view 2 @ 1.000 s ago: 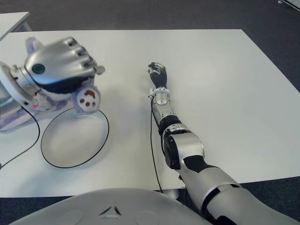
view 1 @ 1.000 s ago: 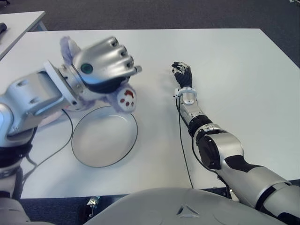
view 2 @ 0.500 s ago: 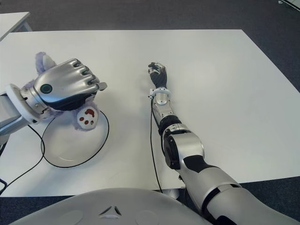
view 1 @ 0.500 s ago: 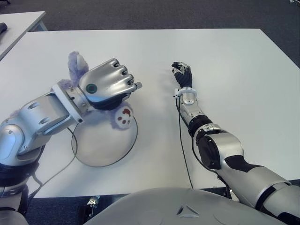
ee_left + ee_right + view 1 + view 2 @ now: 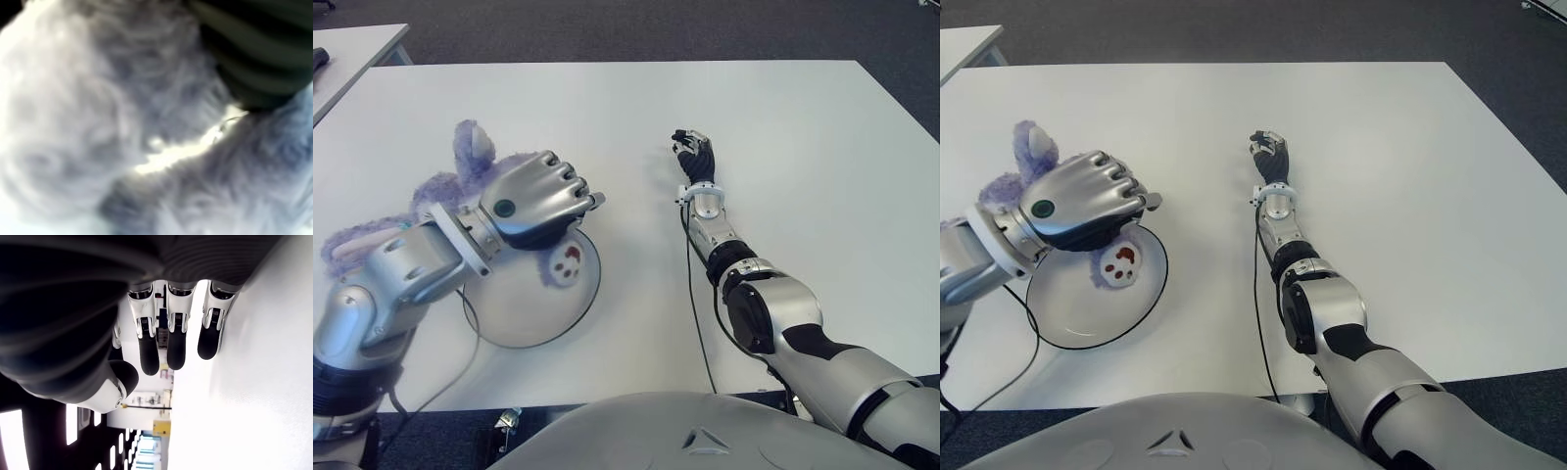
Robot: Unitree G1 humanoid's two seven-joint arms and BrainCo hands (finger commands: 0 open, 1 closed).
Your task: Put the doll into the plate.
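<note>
- Your left robot hand [image 5: 533, 196] is clamped on the purple plush doll [image 5: 460, 176], fingers curled over its body, at the far rim of the plate [image 5: 514, 313].
- The doll hangs partly over the plate: one foot with a white sole and red pads [image 5: 567, 263] dips inside the far edge of the dish, while the head and an upright limb [image 5: 1033, 142] stick out behind the knuckles, beyond the rim and toward your left.
- The left wrist view is filled with lilac fur [image 5: 98, 122] pressed close to the lens, dark palm material at one corner; you cannot tell from it whether the doll touches the plate.
- The plate is white with a thin dark rim and sits on the white counter [image 5: 783, 127], near the front edge on your left side; a black cable [image 5: 431, 323] loops past it.
- Your right robot hand [image 5: 693, 154] shows at mid-counter, well apart from the plate and to its right, fingers [image 5: 149, 352] loosely extended side by side and holding nothing.
</note>
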